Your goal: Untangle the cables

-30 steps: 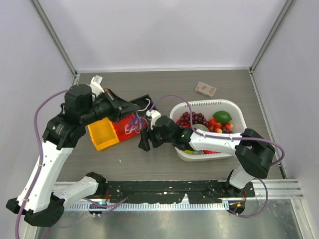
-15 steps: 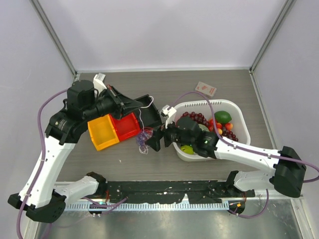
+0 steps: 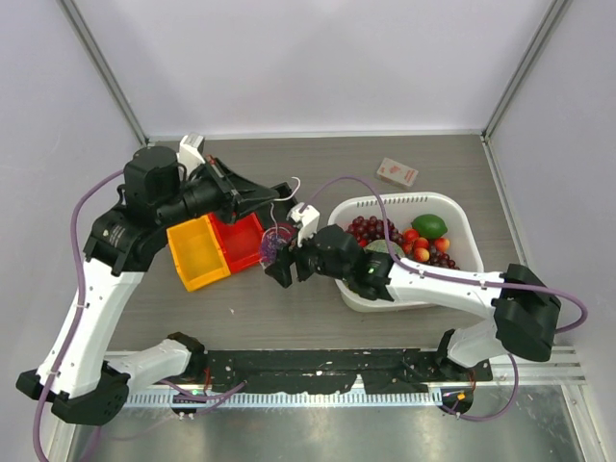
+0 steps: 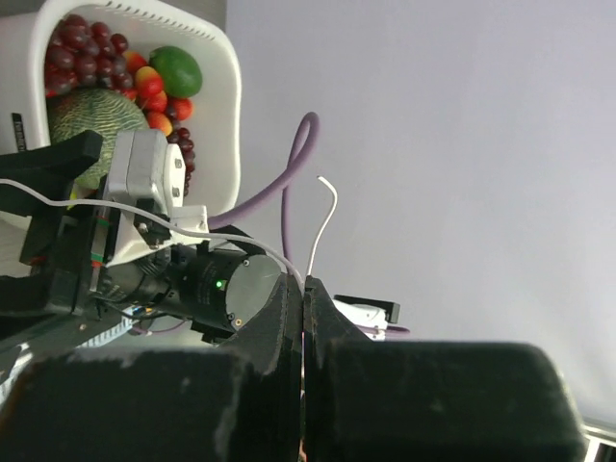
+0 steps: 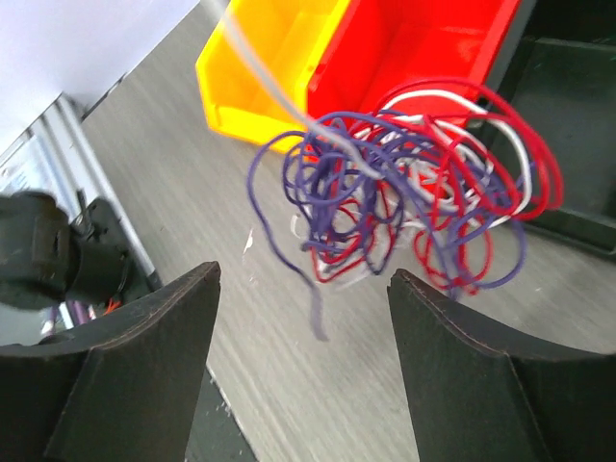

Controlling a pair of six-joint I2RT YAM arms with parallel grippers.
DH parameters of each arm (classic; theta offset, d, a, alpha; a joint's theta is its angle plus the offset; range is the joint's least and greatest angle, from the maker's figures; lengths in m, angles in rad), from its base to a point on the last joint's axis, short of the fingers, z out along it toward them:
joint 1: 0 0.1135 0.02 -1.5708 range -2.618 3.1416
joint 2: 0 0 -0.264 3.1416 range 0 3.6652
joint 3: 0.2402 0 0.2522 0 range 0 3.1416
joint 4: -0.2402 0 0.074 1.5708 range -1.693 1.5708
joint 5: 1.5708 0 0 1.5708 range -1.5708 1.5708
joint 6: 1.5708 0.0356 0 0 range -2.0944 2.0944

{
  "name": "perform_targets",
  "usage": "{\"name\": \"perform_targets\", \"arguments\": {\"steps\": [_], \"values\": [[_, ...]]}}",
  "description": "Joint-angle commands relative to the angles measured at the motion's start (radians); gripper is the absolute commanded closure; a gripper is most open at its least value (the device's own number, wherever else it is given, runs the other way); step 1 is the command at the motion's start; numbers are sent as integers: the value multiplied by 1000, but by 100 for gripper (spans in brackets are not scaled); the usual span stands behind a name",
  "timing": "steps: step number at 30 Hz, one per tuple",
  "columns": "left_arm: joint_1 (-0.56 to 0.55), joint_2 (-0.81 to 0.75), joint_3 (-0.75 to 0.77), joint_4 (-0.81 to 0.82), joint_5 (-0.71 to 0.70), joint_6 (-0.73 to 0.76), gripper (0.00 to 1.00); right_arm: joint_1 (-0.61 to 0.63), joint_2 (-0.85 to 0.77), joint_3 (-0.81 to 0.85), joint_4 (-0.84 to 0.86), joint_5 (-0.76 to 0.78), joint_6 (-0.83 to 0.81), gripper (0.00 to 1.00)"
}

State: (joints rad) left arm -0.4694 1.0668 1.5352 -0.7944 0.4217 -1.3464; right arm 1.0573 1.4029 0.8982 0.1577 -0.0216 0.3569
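Note:
The cables point(image 5: 414, 183) are a small tangle of red, white and dark purple cords, hanging just above the table in front of the red bin point(image 5: 423, 48). In the top view the tangle point(image 3: 276, 242) hangs below my left gripper point(image 3: 282, 192). My left gripper point(image 4: 304, 281) is shut on a white cable point(image 4: 192, 231) whose free end point(image 4: 325, 207) sticks up past the jaws. My right gripper point(image 5: 305, 272) is open and empty, just short of the tangle, with a loose purple end dangling between its fingers. In the top view it point(image 3: 277, 269) is right below the tangle.
A yellow bin point(image 3: 195, 252) and the red bin point(image 3: 242, 241) stand side by side at the left, with a black bin point(image 3: 300, 214) to the right of the red one. A white basket point(image 3: 452, 204) of fruit is at the right. A small red and white box point(image 3: 397, 172) lies at the back.
The tangle moved from over the red bin to low on the table in front, then rose again under my left gripper. My right arm swung out and back toward it.

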Motion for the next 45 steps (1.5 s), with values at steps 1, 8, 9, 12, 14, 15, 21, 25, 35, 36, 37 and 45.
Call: {"name": "perform_targets", "arguments": {"steps": [1, 8, 9, 12, 14, 15, 21, 25, 35, 36, 37, 45], "values": [[-2, 4, 78, 27, 45, -7, 100, 3, -15, 91, 52, 172, -9, 25], [-2, 12, 80, 50, 57, -16, 100, 1, -102, 91, 45, 292, 1, 21], [-2, 15, 75, 67, 63, -22, 100, 3, -105, 100, 40, 298, 1, 21], [-2, 24, 74, 90, 72, -34, 100, 3, -113, 128, 13, 313, -10, 21], [-2, 27, 77, 95, 75, -37, 100, 3, -113, 140, 16, 310, -13, 24], [-2, 28, 77, 98, 75, -42, 100, 3, -110, 145, 25, 305, -12, 25], [-2, 24, 98, 152, 101, -86, 100, 1, -52, 147, 74, 275, 13, 36], [-2, 18, 129, 202, 120, -143, 100, 1, 36, 125, 124, 272, 27, 44], [-2, 99, 498, 87, -13, -97, 100, 3, 94, -68, 117, 218, -1, 62], [-2, 111, 531, 77, -26, -86, 100, 3, 91, -88, 112, 213, -10, 62], [-2, 126, 564, 66, -43, -77, 100, 3, 88, -100, 108, 209, -16, 62], [-2, 188, 764, -80, -181, 30, 100, 6, 77, -120, 37, 123, -42, 52]]}}
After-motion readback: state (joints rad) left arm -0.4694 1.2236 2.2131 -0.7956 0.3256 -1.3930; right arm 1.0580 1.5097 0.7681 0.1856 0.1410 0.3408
